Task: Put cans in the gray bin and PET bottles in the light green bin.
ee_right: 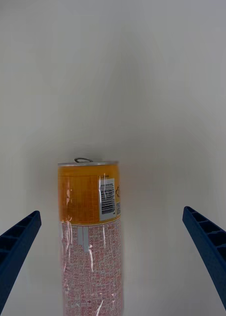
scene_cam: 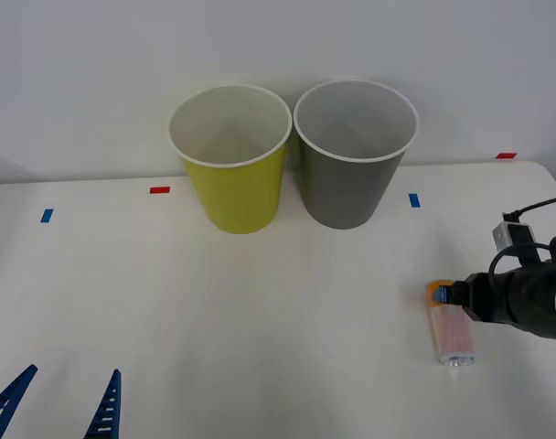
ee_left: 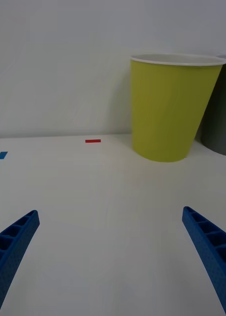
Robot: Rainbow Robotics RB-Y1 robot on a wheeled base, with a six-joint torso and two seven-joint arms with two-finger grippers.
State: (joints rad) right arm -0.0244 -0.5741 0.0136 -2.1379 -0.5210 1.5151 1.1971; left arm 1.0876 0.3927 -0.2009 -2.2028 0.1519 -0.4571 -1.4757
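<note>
Can (scene_cam: 450,333) lay on its side on the tabletop (scene_cam: 260,311), R side, well apart from both bins; orange band end pointed toward the far edge, silver end toward the robot. R gripper (ee_right: 113,266) was at the can w/ fingers (ee_right: 17,247) spread wide, one on each side of the can body, neither touching it. In the wrist view the can sat closer to one finger than the other, pull tab visible at the orange end. L gripper (scene_cam: 58,402) was raised over the front-left of the tabletop, fingers open, nothing between them. Light green bin (scene_cam: 232,160) and gray bin (scene_cam: 354,151) stood upright side by side at the back, rims just about touching, green on the L.
</note>
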